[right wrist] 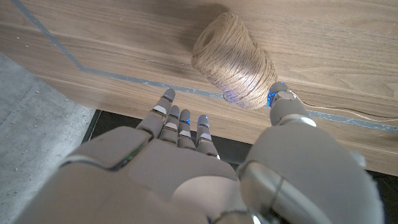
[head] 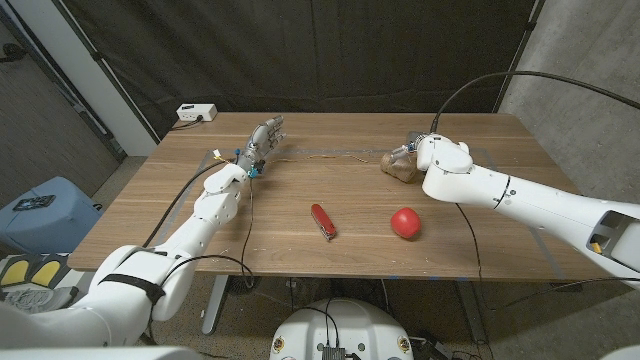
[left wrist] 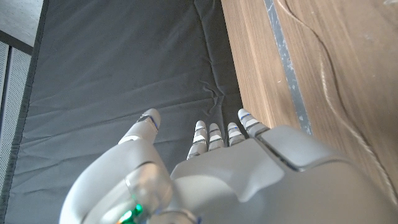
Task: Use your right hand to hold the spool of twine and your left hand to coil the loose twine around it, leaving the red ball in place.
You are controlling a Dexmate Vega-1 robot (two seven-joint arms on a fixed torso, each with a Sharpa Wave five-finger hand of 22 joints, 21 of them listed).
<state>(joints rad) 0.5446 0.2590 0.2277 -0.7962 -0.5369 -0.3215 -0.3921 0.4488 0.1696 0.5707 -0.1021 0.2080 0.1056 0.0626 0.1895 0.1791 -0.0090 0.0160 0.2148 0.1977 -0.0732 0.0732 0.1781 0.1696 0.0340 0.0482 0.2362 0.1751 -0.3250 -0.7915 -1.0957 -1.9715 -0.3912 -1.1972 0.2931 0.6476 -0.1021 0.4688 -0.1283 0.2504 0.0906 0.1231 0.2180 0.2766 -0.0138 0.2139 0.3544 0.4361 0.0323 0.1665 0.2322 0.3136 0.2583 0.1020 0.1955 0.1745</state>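
Lying just beyond the released right hand point(right wrist: 186, 168), the spool of twine point(right wrist: 235, 61) is pointing its long axis past the thumb, while the left hand point(head: 262, 143), also released, is waiting far left.

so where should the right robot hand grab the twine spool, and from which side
Grip the spool of twine around its wound middle, where it looks widest. It lies on its side near the table's far edge, so the right robot hand, open just beside it, could probably close across the barrel, thumb on one flank and fingers on the other.
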